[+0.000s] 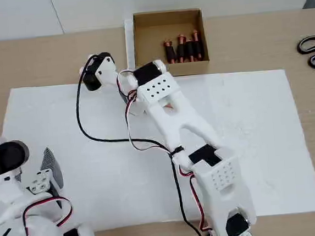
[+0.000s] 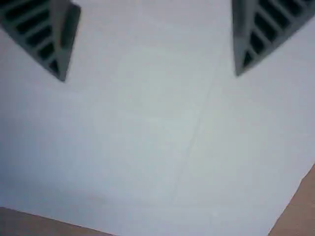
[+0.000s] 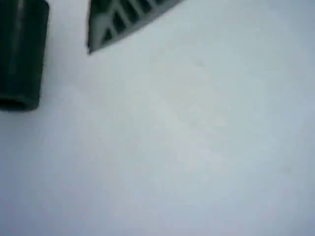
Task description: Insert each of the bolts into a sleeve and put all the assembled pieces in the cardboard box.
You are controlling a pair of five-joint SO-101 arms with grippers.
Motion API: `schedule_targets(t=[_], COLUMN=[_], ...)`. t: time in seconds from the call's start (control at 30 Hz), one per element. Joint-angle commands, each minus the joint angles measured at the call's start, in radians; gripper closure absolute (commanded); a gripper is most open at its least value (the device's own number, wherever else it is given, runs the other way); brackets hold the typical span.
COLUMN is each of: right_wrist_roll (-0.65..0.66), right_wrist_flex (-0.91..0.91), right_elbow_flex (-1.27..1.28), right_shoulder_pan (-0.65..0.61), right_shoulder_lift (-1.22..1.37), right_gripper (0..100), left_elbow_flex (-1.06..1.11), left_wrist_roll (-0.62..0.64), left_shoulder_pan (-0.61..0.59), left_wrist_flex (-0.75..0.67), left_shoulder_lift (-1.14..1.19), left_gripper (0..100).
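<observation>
Quick rundown from my end.

High view first. The cardboard box (image 1: pixel 140 42) sat at the far edge of the table (image 1: pixel 31 57). Four assembled pieces (image 1: pixel 183 48) lay side by side against its near wall, toward the right corner, long axes running front to back with the copper heads toward the far wall. The right arm reached diagonally across the paper sheet (image 1: pixel 247 132), and the right gripper (image 1: pixel 119 85) was just short of the box's near left corner. That made it clearly the nearer arm, with the box just beyond it. The left gripper (image 1: pixel 45 174) sat at the near left of the sheet, well apart from the box. Scissors (image 1: pixel 314 50) lay off at the right edge. The arm's own wrist covered the right gripper from above, so I couldn't tell if it was clamped or released.

Left wrist view: jaws spread wide with nothing between them, just bare paper and a strip of table past the sheet's edge.

Right wrist view: a dark cylinder (image 3: pixel 19 54), probably a sleeve, was cut off by the frame edge close beside the gripper. I couldn't tell whether it was gripped or lying on the paper, or whether a bolt was in it. If it's a loose sleeve, I'd say the next move hinges on it.
</observation>
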Motion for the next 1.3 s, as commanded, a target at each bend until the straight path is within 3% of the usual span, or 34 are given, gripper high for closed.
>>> schedule_targets(t=[0.0,0.67,0.9,1.27], right_wrist_roll=[0.011,0.003,0.003,0.002], right_wrist_flex=[-0.021,-0.07,-0.071,-0.062], right_elbow_flex=[-0.003,-0.003,-0.003,-0.003], right_shoulder_pan=[-0.005,-0.005,-0.004,-0.001], right_shoulder_lift=[0.008,0.153,0.154,0.153], right_gripper=[74.2,74.5,84.3,85.7], left_elbow_flex=[-0.002,-0.001,-0.001,-0.001], left_wrist_roll=[0.009,0.009,0.009,0.009], left_shoulder_pan=[0.0,0.0,0.0,0.0], left_wrist_flex=[-0.018,-0.018,-0.018,-0.018], left_shoulder_lift=[-0.003,-0.003,-0.003,-0.003], left_gripper=[79,79,79,79])
